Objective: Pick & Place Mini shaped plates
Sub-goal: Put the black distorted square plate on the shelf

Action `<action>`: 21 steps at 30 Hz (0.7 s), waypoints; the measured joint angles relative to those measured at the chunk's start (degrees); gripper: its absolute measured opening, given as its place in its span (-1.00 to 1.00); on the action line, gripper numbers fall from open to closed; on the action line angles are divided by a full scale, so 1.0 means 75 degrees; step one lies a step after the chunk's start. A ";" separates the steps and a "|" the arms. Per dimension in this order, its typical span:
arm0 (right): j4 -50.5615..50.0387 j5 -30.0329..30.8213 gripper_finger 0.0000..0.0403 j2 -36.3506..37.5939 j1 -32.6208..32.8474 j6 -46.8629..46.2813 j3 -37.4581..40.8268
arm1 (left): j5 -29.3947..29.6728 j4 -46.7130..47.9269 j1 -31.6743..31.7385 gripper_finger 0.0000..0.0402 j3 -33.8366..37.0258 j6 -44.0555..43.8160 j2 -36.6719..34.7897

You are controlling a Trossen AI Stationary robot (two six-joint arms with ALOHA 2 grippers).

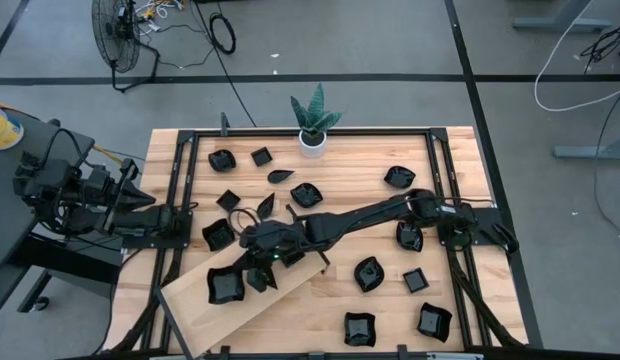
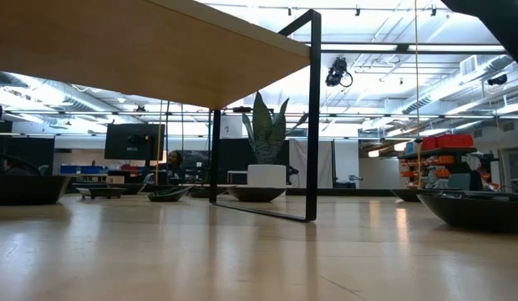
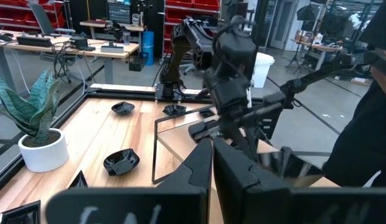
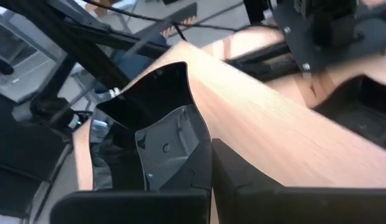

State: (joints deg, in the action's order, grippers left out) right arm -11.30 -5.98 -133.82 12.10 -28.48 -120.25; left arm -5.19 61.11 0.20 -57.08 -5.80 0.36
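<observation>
**Mini plate pinched above the wooden board**

The right claw (image 1: pixel 262 272) is closed on a black mini plate (image 4: pixel 157 118) – held tilted over the light wooden board (image 1: pixel 290 285). Placing seems under way; next, lower and release. The left claw (image 1: pixel 190 212) waits closed and empty at the surface (image 1: pixel 320 310) edge – other plates lie scattered.

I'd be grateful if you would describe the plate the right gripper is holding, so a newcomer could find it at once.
Start at the large wooden board lying slantwise across the table's near left. The right arm reaches over its upper edge, and the right gripper is shut on a glossy black mini plate. Unlike the plates lying on the table, this square one is held over the board, pinched by its rim.
</observation>
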 joint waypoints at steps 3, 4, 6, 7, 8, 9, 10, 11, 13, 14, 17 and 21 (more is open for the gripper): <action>0.0068 0.0003 -0.99 -0.0061 0.0014 -0.0219 -0.0005 | 0.0000 0.0001 -0.0001 -0.91 0.0002 0.0000 0.0000; 0.0026 -0.0016 -0.99 -0.0071 0.0020 -0.0281 -0.0006 | 0.0000 -0.0002 0.0002 -0.91 0.0003 0.0000 0.0000; -0.0005 -0.0066 -0.99 -0.0100 0.0024 -0.0341 -0.0004 | 0.0000 -0.0001 -0.0001 -0.91 0.0001 0.0000 0.0000; -0.0012 -0.0064 -0.99 -0.0102 0.0026 -0.0339 -0.0005 | 0.0000 0.0001 0.0000 -0.91 0.0000 0.0000 0.0000; -0.0001 -0.0065 -0.99 -0.0102 0.0026 -0.0336 -0.0005 | 0.0000 0.0000 -0.0001 -0.91 0.0002 0.0000 0.0000; 0.0017 -0.0067 -0.99 -0.0102 0.0026 -0.0331 -0.0005 | 0.0000 -0.0001 -0.0001 -0.91 0.0000 0.0000 0.0000; 0.0025 -0.0067 -0.99 -0.0102 0.0026 -0.0333 -0.0006 | 0.0000 -0.0002 0.0001 -0.91 0.0001 0.0000 0.0000; 0.0019 -0.0069 -0.99 -0.0102 0.0026 -0.0339 -0.0003 | 0.0000 -0.0001 -0.0001 -0.91 0.0000 0.0000 0.0000; 0.0004 -0.0085 -0.98 -0.0102 0.0026 -0.0339 -0.0005 | 0.0000 -0.0002 -0.0001 -0.91 0.0000 0.0000 0.0000; 0.0004 -0.0113 -0.97 -0.0102 0.0026 -0.0339 -0.0005 | 0.0000 0.0001 0.0002 -0.91 0.0003 0.0000 0.0000; -0.0142 -0.0154 -0.94 -0.0102 0.0023 -0.0341 -0.0006 | 0.0000 0.0000 0.0000 -0.91 0.0001 0.0000 0.0000; -0.0327 -0.0152 -0.89 -0.0102 0.0023 -0.0339 -0.0006 | 0.0000 0.0001 -0.0001 -0.91 0.0001 0.0000 0.0000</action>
State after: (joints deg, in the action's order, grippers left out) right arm -13.75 -7.11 -134.58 12.27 -31.03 -120.29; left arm -5.19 61.12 0.19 -57.07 -5.80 0.36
